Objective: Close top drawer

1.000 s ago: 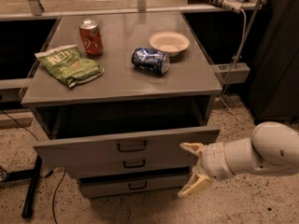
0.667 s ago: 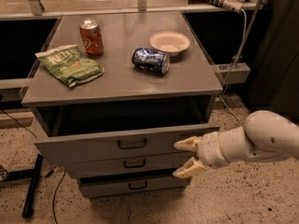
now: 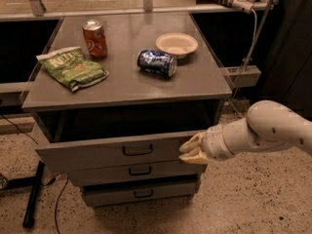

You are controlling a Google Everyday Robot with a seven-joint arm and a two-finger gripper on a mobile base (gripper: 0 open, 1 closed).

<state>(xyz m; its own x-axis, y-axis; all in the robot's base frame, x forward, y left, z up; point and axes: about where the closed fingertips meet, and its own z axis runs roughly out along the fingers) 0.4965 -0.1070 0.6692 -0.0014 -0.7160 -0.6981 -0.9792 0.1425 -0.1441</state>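
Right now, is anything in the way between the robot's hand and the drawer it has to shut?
No, nothing I can see. The gripper is right up at the front of the top drawer, near its right end. Nothing visible sticks out of the open drawer to stop it sliding back in.

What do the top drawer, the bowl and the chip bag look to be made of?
Top drawer: probably painted sheet metal, matte grey, thin flat panel with a black wire handle. Bowl: likely paper or foam, dull off-white, thin rim. Chip bag: plastic film, crinkled with glossy highlights. The gripper sits at the drawer front's right end.
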